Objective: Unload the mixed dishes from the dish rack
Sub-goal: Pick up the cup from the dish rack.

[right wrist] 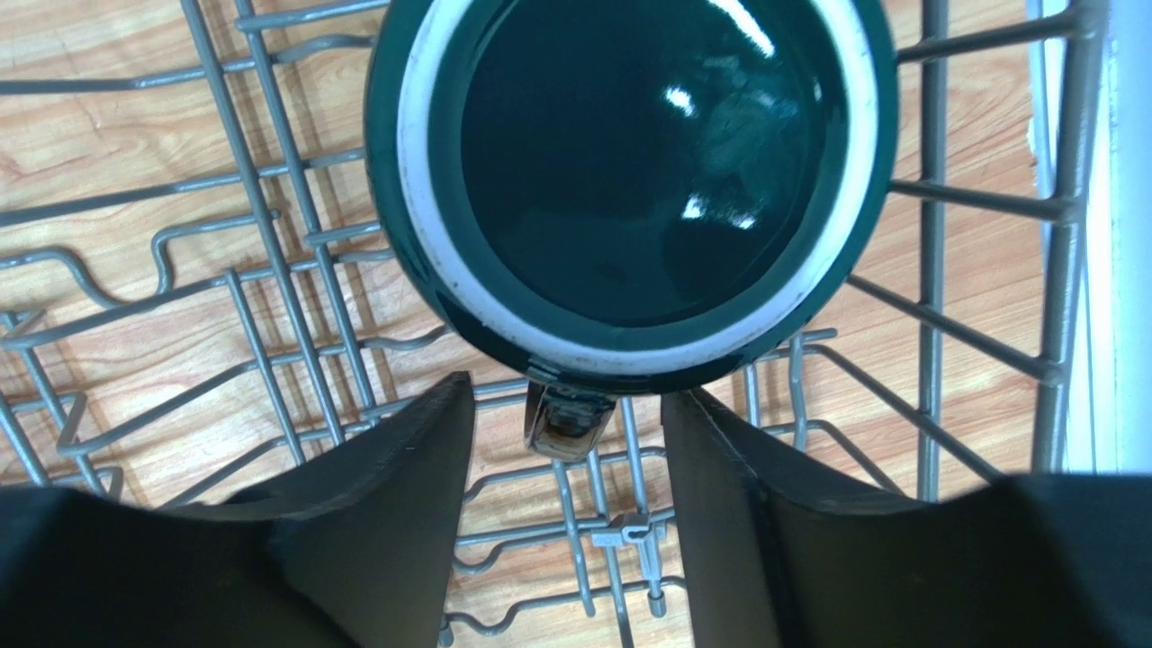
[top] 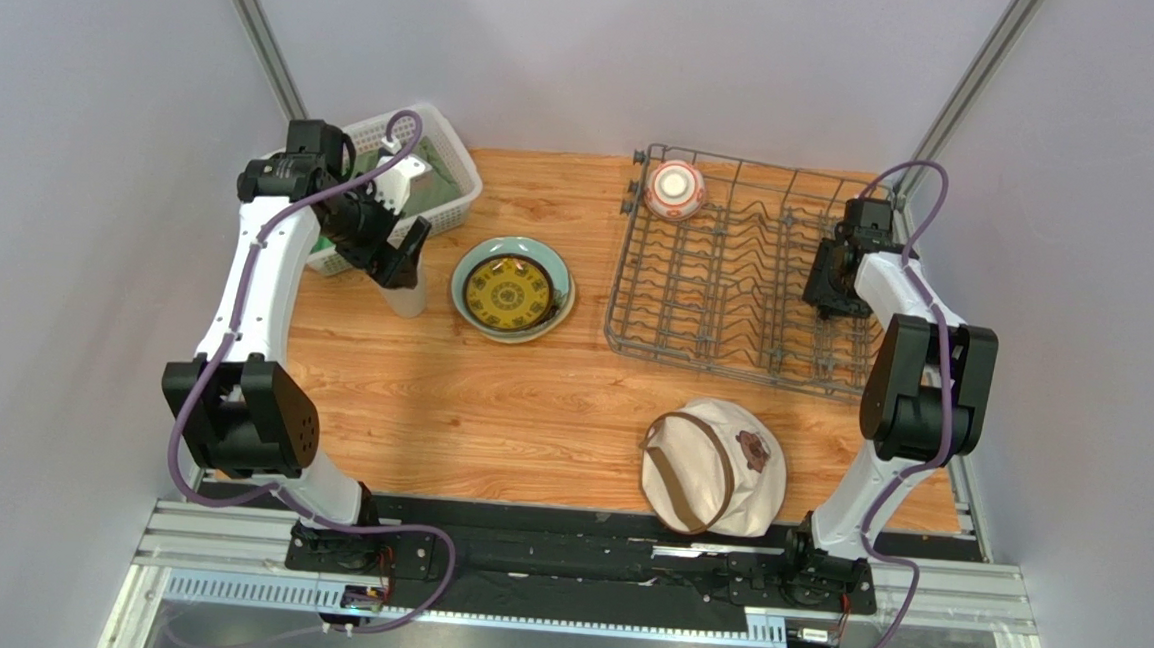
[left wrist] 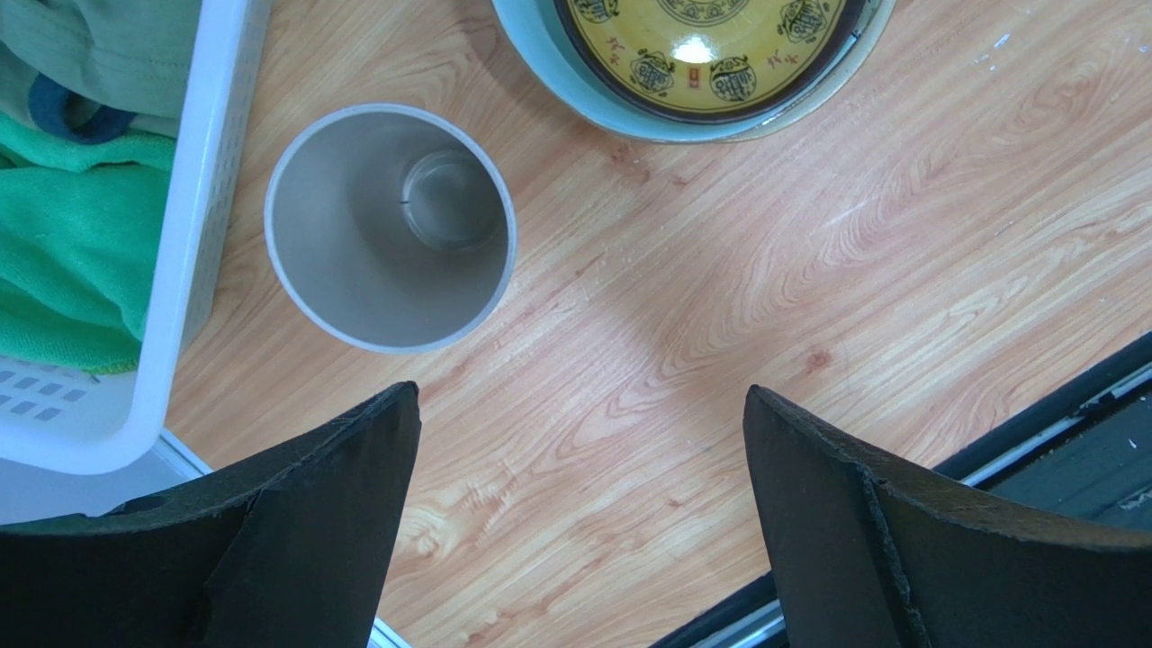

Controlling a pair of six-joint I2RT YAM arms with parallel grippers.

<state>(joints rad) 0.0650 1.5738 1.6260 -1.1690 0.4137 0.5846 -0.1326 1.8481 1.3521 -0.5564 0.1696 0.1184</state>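
step: grasp dark green mug (right wrist: 636, 176) in dish rack (right wrist: 930, 311) | right end effector (right wrist: 568, 405): half-narrowed astride handle (right wrist: 565, 424), not gripping (centre it, then squeeze) | left end effector (left wrist: 582, 394): wide, empty

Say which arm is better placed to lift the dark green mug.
Right: the right pincer straddles the handle of the dark green mug in the dark grey wire dish rack. The left pincer hangs open by the beige tumbler.
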